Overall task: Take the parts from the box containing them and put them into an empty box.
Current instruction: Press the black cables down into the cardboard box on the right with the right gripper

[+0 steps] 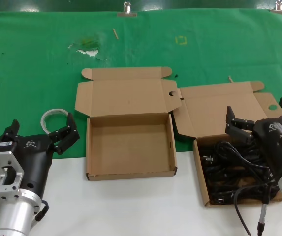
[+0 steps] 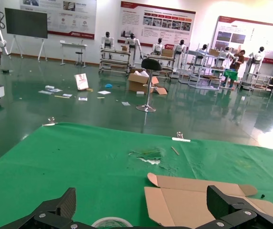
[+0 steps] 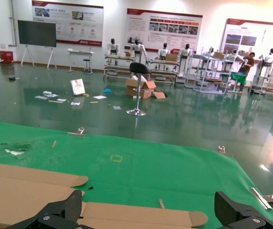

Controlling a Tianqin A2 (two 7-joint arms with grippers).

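Note:
Several black power cords [image 1: 232, 169] lie tangled in the right brown carton [image 1: 203, 184], whose lid [image 1: 219, 110] is open. The empty carton [image 1: 131, 142] sits at the centre with a plain tan floor and its lid [image 1: 123, 96] folded back. My right gripper [image 1: 261, 115] is open and hovers over the far part of the cord box. My left gripper [image 1: 42, 130] is open at the left, clear of both boxes, next to a clear tubing ring [image 1: 53, 117]. The wrist views show open fingers [image 2: 224, 202] [image 3: 234, 207] with nothing between them.
A green cloth [image 1: 141, 44] covers the far table, clipped at the back edge; the near table surface [image 1: 131, 206] is white. A worn patch [image 1: 86, 46] and small sticks lie on the cloth. Beyond the table is a hall floor with a stool [image 2: 148, 86].

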